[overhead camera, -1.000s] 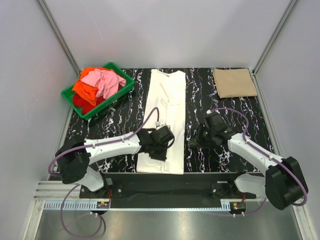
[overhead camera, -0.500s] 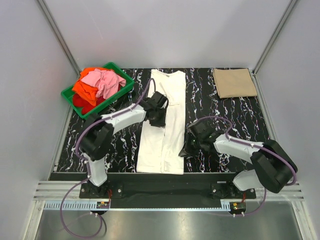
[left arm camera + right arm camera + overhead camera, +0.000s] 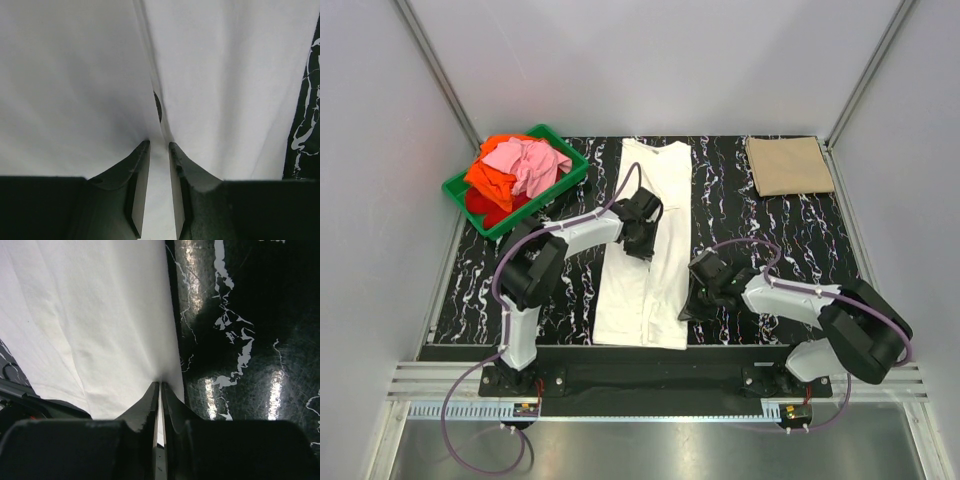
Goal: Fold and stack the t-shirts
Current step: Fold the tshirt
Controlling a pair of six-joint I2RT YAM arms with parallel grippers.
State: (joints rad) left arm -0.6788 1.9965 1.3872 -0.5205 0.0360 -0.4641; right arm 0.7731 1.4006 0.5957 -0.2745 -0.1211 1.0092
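A white t-shirt point(image 3: 650, 180), folded into a long strip, lies down the middle of the black marbled table. My left gripper point(image 3: 642, 240) is over its middle. In the left wrist view its jaws point(image 3: 159, 144) are part open over a raised crease of the white cloth point(image 3: 75, 75) beside a small black mark. My right gripper point(image 3: 685, 305) is at the shirt's near right edge. In the right wrist view it point(image 3: 160, 383) is shut on a thin layer of that edge point(image 3: 100, 315). A folded tan t-shirt point(image 3: 788, 165) lies at the back right.
A green crate point(image 3: 542, 203) at the back left holds crumpled pink point(image 3: 525, 160), orange point(image 3: 485, 175) and red point(image 3: 480, 205) t-shirts. Bare table point(image 3: 760, 230) lies between the white and tan shirts. Grey walls close in the sides and back.
My left gripper moved from the shirt's near end up to its middle. My right gripper moved left and nearer, onto the shirt's right edge.
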